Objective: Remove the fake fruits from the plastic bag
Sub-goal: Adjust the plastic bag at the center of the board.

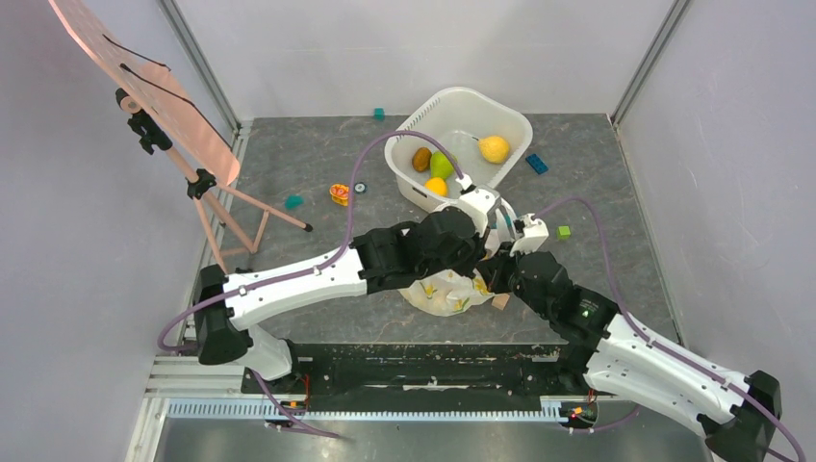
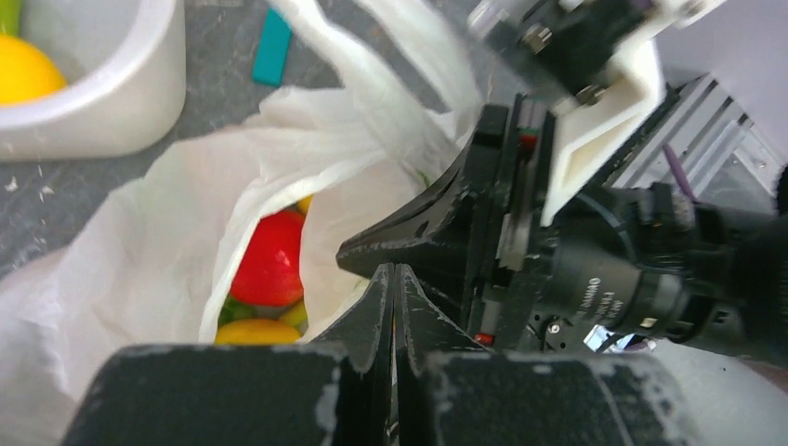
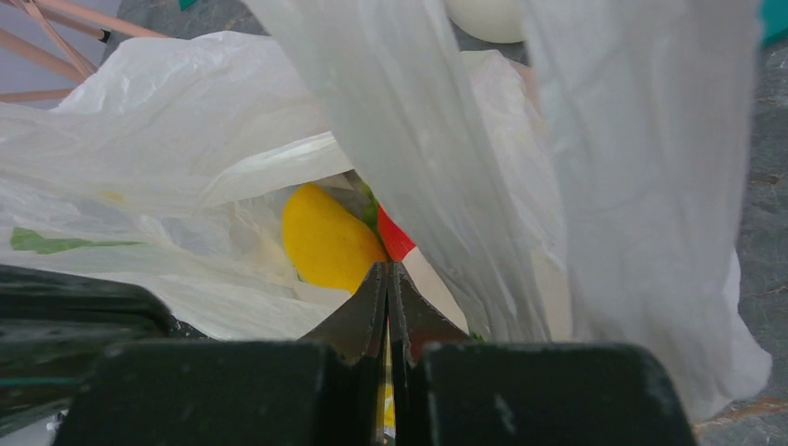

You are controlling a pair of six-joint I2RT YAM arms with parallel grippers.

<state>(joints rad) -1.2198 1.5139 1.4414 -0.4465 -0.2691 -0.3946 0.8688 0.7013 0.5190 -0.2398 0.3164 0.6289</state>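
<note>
Both grippers closed at the mouth of the plastic bag, fruit inside.

The left gripper point(image 2: 394, 279) has its fingers pressed tip to tip just at the near lip of the plastic bag point(image 1: 445, 296). The bag lies crumpled on the table under both wrists, in front of the white tub point(image 2: 102, 102). In the left wrist view, the red apple point(image 2: 271, 258) sits down in the bag's open mouth, a little left of and beyond those tips. A yellow fruit point(image 2: 256, 332) touches the apple on its near side. To the right, the right gripper point(image 3: 390, 283) also has its fingers together. Their tips are above the yellow fruit, with a sliver of red just behind, and the bag's loop handles are stretched upward beside them. Whether either gripper has bag film pinched between its fingers cannot be told.
</note>
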